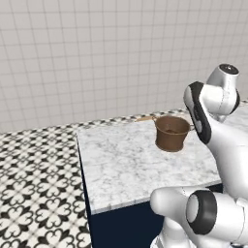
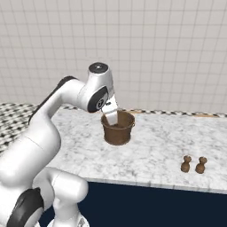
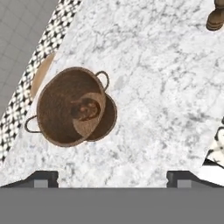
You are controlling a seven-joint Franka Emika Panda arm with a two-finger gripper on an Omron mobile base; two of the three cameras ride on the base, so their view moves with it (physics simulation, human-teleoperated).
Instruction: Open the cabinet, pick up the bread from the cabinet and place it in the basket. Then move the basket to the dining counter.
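Observation:
The brown woven basket stands upright on the marble top of the dining counter, near its far edge. Down inside the basket lies the small brown bread. My gripper hovers above the counter, open, fingertips wide apart with nothing between them. In the hand view the basket sits ahead of the fingers and to the left, clear of them. In the right base view my white hand hangs just in front of the basket's rim.
Two small brown shakers stand on the counter's right part; one shaker is at the hand view's top right. A tan round board lies by the far edge. Patterned floor lies left of the counter.

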